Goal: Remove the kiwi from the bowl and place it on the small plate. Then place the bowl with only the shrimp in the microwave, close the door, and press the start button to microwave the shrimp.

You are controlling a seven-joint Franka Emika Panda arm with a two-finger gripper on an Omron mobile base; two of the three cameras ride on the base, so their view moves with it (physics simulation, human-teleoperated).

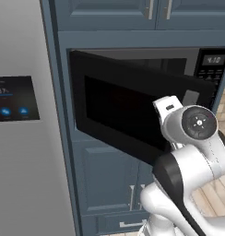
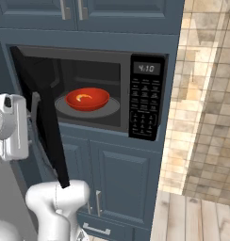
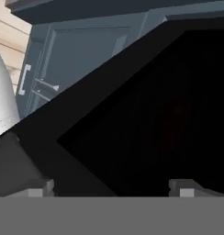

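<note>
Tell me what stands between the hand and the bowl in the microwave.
The half-open door: in the hand view its dark window faces the open hand; in the left base view, the bowl sits behind it.

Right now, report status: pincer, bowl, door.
Pincer open, empty, close against the door. Bowl with shrimp on the microwave turntable. Door partly open, start not yet pressed. Nothing blocking the door's swing.

The microwave [image 2: 91,89] stands open, its door [image 2: 44,117] swung out toward the camera and seen nearly edge-on. Inside, the red bowl [image 2: 87,99] sits on the grey turntable [image 2: 110,109] with the orange shrimp [image 2: 83,97] in it. The keypad [image 2: 145,106] and lit display [image 2: 146,68] lie right of the cavity, blue-grey cabinet doors [image 2: 121,183] below.
</note>
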